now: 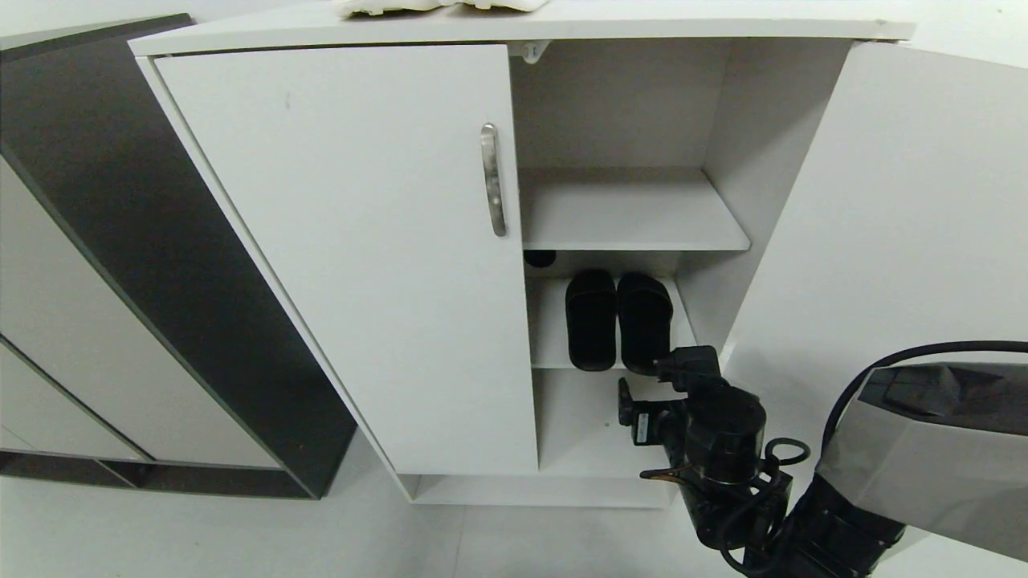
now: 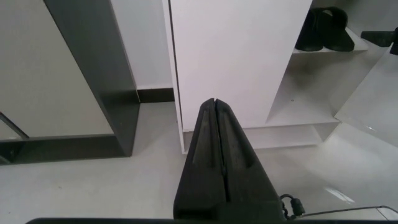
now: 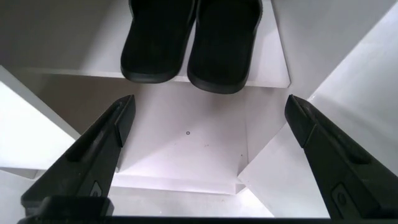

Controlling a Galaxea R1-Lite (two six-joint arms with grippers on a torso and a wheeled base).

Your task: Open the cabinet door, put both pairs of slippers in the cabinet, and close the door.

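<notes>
A pair of black slippers (image 1: pixel 618 321) (image 3: pixel 189 37) (image 2: pixel 326 28) lies side by side on the middle shelf of the white cabinet (image 1: pixel 514 28), heels outward. A light-coloured pair (image 1: pixel 438 6) rests on the cabinet top, mostly cut off by the picture's edge. The right door (image 1: pixel 899 225) stands swung open; the left door (image 1: pixel 361 241) is closed. My right gripper (image 1: pixel 654 385) (image 3: pixel 208 102) is open and holds nothing, just in front of the bottom compartment, below the black slippers. My left gripper (image 2: pixel 214 102) is shut and holds nothing, low over the floor before the closed left door.
The left door carries a metal handle (image 1: pixel 492 181). The upper shelf (image 1: pixel 626 213) is bare. A small dark round thing (image 1: pixel 540 258) sits at the back of the middle shelf. A dark grey and white cabinet (image 1: pixel 161 241) stands to the left. Pale floor (image 1: pixel 241 538) lies in front.
</notes>
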